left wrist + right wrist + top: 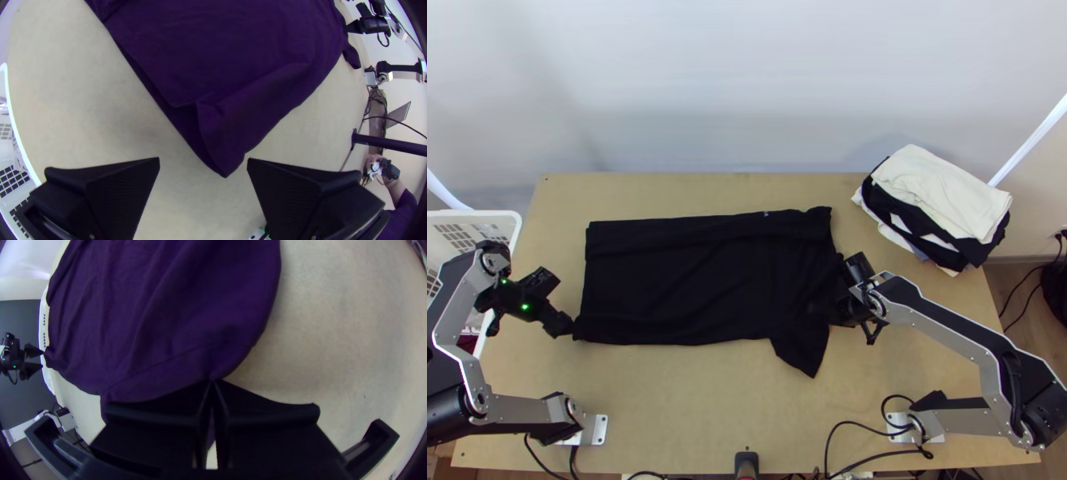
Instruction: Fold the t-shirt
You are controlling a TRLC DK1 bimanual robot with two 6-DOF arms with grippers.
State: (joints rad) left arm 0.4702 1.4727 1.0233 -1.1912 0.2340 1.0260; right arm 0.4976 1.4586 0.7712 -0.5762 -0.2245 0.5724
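In the top view the black t-shirt lies as a long folded rectangle across the table, with one sleeve sticking out toward the near edge at its right end. At the shirt's near left corner is my left gripper. The left wrist view has this gripper open, the corner of the shirt lying between its fingertips. My right gripper is at the shirt's right end; seen from the right wrist, this gripper is shut on the edge of the shirt, which has creases running from there.
A stack of white and black folded cloths sits at the table's back right. Beyond the left edge stands a white basket. Cables run along the near edge. A person's hand holds a device in the left wrist view.
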